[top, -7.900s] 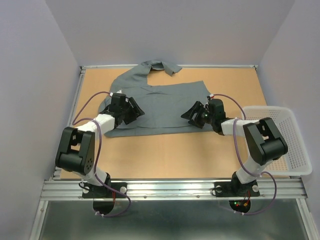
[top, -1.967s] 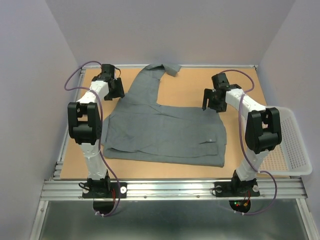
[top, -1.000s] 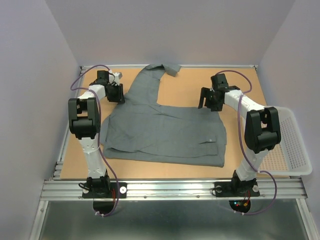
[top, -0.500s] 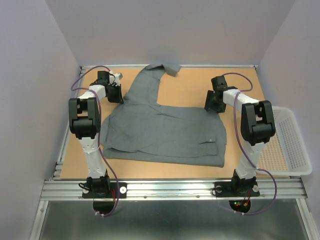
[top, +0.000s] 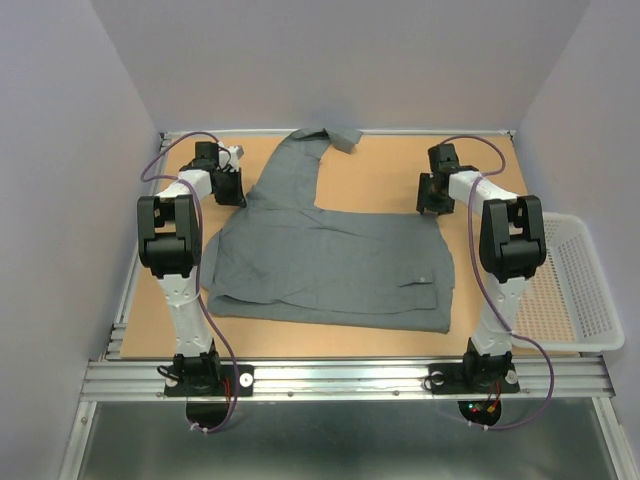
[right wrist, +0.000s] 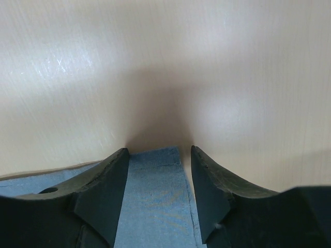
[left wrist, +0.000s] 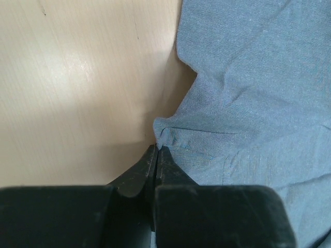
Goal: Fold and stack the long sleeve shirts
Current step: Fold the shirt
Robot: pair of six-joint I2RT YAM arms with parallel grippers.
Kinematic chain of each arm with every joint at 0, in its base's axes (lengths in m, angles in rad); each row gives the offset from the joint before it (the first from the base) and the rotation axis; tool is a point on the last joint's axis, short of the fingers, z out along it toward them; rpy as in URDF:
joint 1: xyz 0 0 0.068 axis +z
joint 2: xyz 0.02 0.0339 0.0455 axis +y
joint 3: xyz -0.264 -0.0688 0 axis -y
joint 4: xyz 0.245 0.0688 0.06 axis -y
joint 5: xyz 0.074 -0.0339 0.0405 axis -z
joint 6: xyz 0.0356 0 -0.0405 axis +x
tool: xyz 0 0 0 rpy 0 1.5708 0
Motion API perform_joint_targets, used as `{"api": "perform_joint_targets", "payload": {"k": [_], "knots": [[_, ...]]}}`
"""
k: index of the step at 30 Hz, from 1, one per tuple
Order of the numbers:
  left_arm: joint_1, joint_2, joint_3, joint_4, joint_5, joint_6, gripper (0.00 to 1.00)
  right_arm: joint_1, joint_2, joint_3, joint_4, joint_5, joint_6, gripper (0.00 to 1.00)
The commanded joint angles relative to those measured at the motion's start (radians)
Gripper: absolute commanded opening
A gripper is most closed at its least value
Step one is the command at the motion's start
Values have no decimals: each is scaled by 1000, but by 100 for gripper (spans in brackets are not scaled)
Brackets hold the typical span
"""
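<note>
A grey long sleeve shirt (top: 330, 255) lies spread on the wooden table, with its collar end (top: 335, 135) toward the left. My left gripper (top: 232, 190) sits at the shirt's far left edge. In the left wrist view this gripper (left wrist: 156, 148) is shut, and a small pucker of the shirt's edge (left wrist: 248, 93) is pinched at its tips. My right gripper (top: 432, 203) is down at the shirt's far right corner. In the right wrist view it (right wrist: 159, 150) stands open, its fingers on either side of a corner strip of the shirt (right wrist: 152, 196) and a gap beside the cloth.
A white mesh basket (top: 585, 290) hangs off the table's right side. Walls close in the table (top: 370, 170) on the left, back and right. A metal rail runs along the near edge by the arm bases.
The left jaws have shut on the shirt's edge. The right gripper has turned and shifted slightly right over the shirt's far right corner, and its jaws have narrowed.
</note>
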State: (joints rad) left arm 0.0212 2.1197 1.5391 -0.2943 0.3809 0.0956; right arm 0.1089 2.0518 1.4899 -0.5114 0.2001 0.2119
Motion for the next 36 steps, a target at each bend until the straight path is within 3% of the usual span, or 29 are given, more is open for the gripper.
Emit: {"api": "perform_joint_targets", "payload": {"k": [1, 11, 18, 29, 36], "knots": [[-1, -35, 22, 7, -17, -11, 0, 2, 4, 26, 31, -48, -52, 56], [-1, -29, 21, 15, -39, -39, 0, 2, 2, -102, 28, -94, -29, 47], [0, -38, 33, 17, -83, -53, 0, 2, 2, -105, 25, -51, -17, 1], [8, -58, 174, 14, -155, -77, 0, -9, -22, 142, 27, 27, -9, 1], [8, -156, 67, 56, -206, -118, 0, -9, -111, 87, 56, -71, 58, 1]]}}
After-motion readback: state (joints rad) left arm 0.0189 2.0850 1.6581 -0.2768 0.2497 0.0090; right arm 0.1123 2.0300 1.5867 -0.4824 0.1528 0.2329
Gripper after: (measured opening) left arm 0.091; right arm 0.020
